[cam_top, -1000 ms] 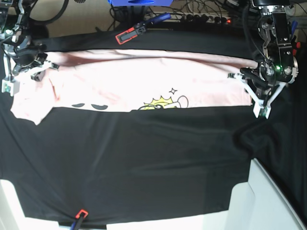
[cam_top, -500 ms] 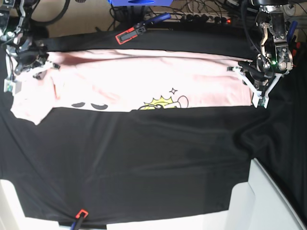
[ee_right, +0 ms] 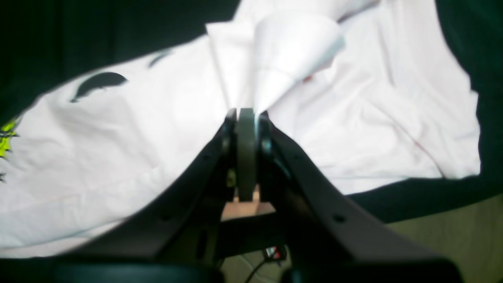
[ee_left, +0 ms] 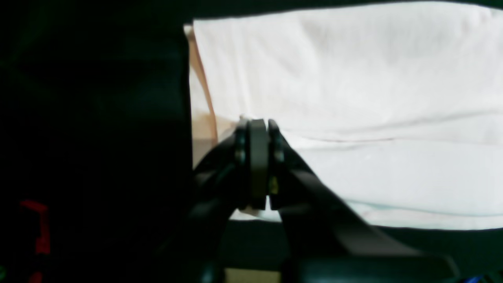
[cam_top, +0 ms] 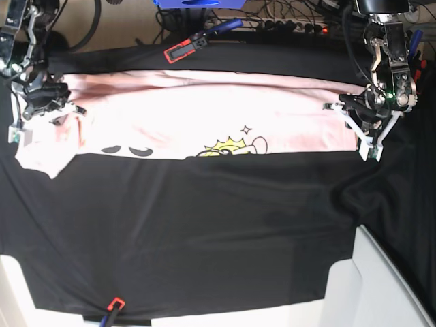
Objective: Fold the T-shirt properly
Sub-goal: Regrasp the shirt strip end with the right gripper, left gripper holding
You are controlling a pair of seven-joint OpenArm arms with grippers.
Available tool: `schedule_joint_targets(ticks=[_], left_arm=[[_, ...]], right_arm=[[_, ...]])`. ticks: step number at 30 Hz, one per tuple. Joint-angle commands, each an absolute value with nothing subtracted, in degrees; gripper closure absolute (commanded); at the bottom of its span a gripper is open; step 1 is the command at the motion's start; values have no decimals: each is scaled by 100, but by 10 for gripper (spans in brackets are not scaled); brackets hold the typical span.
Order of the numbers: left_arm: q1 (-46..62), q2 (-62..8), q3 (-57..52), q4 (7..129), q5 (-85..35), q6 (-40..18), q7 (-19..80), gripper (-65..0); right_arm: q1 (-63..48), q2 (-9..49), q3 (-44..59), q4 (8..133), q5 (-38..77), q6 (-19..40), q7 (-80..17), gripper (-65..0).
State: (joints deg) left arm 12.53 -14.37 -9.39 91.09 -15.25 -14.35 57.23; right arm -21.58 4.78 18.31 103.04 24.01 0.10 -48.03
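The T-shirt (cam_top: 204,122) is laid out as a long, narrow pink band along the far side of the table (cam_top: 204,231), its long axis running left to right across the base view, with a printed yellow and black motif showing at its near edge. Each end of the band is met by one arm: the left hand (cam_top: 349,109) is at the end on that view's right, the right hand (cam_top: 58,102) at the end on its left, so neither is nearer than the other and the cloth lies stretched between the two. In the left wrist view the left hand (ee_left: 257,129) is seen fully closed at the cloth's edge, and a thin pinch of fabric is judged to be held, though the contact itself is partly hidden. In the right wrist view the right hand (ee_right: 245,118) is likewise closed, with a raised cone of pink cloth (ee_right: 290,51) gathered right at its tips. The next fold is judged to turn on both ends being let go at the far side. The black-covered table offers wide free room on the near side, and a white box (cam_top: 381,286) stands at the near right corner.
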Motion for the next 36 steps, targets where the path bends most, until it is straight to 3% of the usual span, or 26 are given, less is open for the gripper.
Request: schedule_joint_targets(ticks=[1, 4, 7, 10, 17, 24, 36], left_arm=[[1112, -1490, -980, 9174, -1525, -1411, 5648, 0], [1068, -1490, -980, 9156, -1525, -1411, 5648, -52], [1024, -1490, -980, 9165, -1525, -1411, 5648, -158], [963, -1490, -980, 9174, -1525, -1411, 5657, -203], [971, -1490, -980, 9218, -1534, -1411, 5657, -208], [963, -1490, -980, 9218, -1578, -1411, 5657, -208], [963, -1490, -980, 9209, -1578, -1411, 5657, -208]], right_arm=[[-2053, 558, 1842, 10404, 2422, 22, -4664, 0], [-2026, 567, 1824, 10431, 2422, 22, -4673, 0], [-2035, 576, 1473, 10448, 2422, 22, -4673, 0], [-2044, 576, 1182, 10457, 2422, 22, -4673, 0], [-2343, 567, 611, 11029, 2431, 22, -4708, 0], [-2624, 532, 664, 11064, 2440, 4, -4778, 0], [-2809, -31, 2149, 11073, 2475, -171, -4356, 0]])
